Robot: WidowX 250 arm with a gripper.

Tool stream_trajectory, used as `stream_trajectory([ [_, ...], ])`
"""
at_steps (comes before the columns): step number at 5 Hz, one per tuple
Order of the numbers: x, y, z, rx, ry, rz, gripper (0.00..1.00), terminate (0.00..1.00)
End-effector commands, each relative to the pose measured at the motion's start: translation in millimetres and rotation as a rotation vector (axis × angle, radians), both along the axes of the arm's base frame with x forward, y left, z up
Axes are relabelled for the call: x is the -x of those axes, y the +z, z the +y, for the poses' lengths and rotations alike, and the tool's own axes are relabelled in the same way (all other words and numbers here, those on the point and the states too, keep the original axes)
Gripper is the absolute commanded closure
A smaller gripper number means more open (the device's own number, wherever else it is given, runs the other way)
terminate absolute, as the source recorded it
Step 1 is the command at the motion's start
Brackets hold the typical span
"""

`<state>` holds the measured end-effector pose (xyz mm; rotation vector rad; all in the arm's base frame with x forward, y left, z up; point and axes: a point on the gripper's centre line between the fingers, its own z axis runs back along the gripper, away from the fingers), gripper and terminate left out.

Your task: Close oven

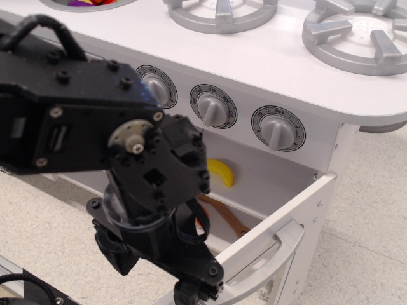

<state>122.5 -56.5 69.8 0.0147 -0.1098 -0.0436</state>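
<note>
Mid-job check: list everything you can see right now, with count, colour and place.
Oven: 1, white, below the knobs, open.
Door: 1, white, swung down at lower right, grey handle.
Knobs: 3, grey, in a row on the front panel.
Burners: 2, grey, on the stovetop.
Banana: 1, yellow, inside the oven.
Brown utensil: 1, inside the oven, partly hidden.
Arm: 1, black, left foreground.
Pincer: at lower centre, tips cut off at the bottom.

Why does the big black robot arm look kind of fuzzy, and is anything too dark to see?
In the observation.image view, the robot arm sits very close to the camera, so it looks slightly soft; the knobs look sharper. Light is bright and even, with no strong glare. Inside the oven it is dimmer, yet a yellow toy shows. The claw is cut off below.
</note>
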Motion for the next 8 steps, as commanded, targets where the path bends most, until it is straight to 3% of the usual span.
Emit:
stream_trajectory([
  [1, 0, 0, 0, 0.000, 0.000, 0.000, 0.00, 0.00],
  [2, -4, -8, 3, 0.035, -0.087, 0.022, 0.00, 0.00],
  [3, -4, -27, 1, -0.006, -0.103, 0.025, 0.00, 0.00],
  [5, -8, -54, 2, 0.011, -0.123, 0.020, 0.00, 0.00],
  [6, -10, -62, 3, -0.008, -0.120, 0.012, 0.00, 0.00],
  [7, -18, -63, 9, -0.037, -0.086, -0.031, 0.00, 0.00],
  [8, -34, -55, 20, -0.094, 0.001, -0.058, 0.00, 0.00],
])
